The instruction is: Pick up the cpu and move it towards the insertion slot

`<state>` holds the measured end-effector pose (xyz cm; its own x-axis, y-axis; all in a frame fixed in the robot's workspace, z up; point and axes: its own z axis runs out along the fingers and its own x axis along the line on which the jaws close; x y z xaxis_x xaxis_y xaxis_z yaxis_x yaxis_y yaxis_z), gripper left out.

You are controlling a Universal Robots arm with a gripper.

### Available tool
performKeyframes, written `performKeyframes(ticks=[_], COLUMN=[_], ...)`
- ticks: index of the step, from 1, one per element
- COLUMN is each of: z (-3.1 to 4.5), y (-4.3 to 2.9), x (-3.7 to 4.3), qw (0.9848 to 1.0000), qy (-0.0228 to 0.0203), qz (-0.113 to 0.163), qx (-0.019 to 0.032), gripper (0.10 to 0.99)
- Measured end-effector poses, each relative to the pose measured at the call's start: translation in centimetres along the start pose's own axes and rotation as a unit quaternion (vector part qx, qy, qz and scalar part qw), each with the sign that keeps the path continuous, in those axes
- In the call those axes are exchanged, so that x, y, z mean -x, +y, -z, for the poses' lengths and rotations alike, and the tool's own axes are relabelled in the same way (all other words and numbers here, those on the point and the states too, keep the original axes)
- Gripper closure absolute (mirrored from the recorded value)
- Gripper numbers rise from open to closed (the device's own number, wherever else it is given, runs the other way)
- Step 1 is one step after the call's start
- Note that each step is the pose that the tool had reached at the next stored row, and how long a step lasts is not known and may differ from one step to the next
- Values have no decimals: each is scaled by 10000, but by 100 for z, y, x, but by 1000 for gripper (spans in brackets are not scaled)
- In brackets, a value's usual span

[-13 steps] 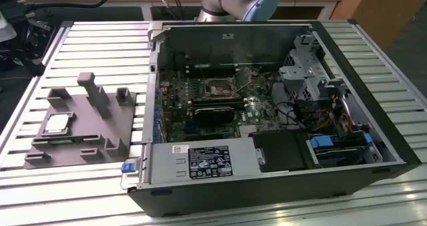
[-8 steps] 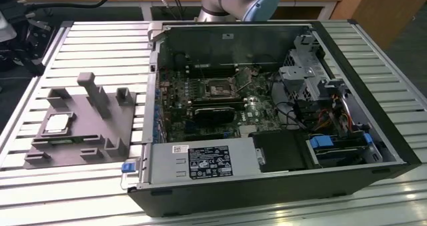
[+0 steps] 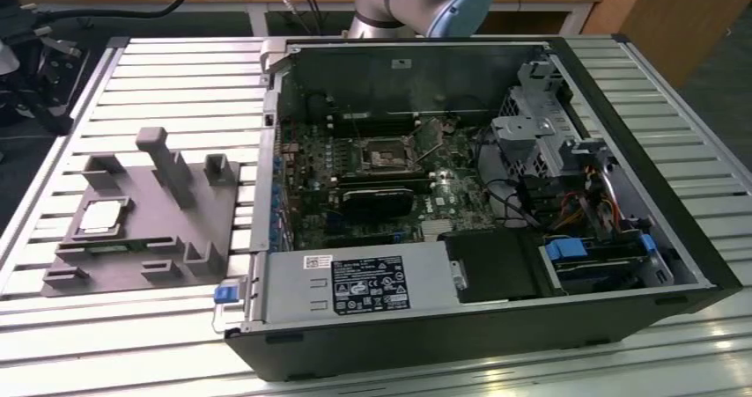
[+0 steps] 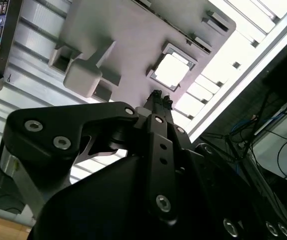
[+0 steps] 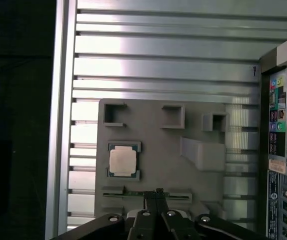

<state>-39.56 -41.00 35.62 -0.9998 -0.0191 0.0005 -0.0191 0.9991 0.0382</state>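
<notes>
Cpu (image 3: 102, 215) (image 4: 172, 70) (image 5: 122, 161) lies flat in a square recess of the grey fixture (image 3: 176, 225) (image 4: 123, 35) (image 5: 158, 157), untouched. It has a square, silvery-white metal top with a pale edge; a dark rim shows around it in the first wrist view. No writing on it can be read.

The fixture is matte grey plastic, a flat base with upright posts and boxy pockets. It sits on the slatted aluminium surface (image 3: 176, 71) (image 5: 158, 55), at the exterior view's left of the open computer case (image 3: 470, 349).

End effector (image 4: 157, 95) (image 5: 157, 192) is black metal with bolted links. Its fingers are pressed together at the tips with nothing between them. It hangs over the fixture's edge, near the cpu but apart from it.

Insertion slot (image 3: 386, 157) is a dark square socket in a shiny metal frame on the green board inside the case, well apart from the cpu, toward the exterior view's right. It holds no chip.

A black-and-white label (image 3: 368, 285) covers the silver power supply box at the near side of the case; its print is too small to read. Coloured round ports (image 5: 278, 122) show on the case's back panel in the first wrist view. The grey arm (image 3: 417, 1) with a blue cap stands at the far edge.
</notes>
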Motion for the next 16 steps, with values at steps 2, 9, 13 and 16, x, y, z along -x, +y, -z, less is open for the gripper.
performKeyframes(ticks=[2, 9, 13, 16], z=[-7, -37, -71, -91], y=[1, 1, -2, -6], x=[-34, -160, -192, -202], qw=[10000, 10000, 10000, 10000], qy=[0, -4, -13, -15], qz=[0, 3, 5, 8], qx=[0, 0, 1, -1], gripper=[980, 980, 980, 973])
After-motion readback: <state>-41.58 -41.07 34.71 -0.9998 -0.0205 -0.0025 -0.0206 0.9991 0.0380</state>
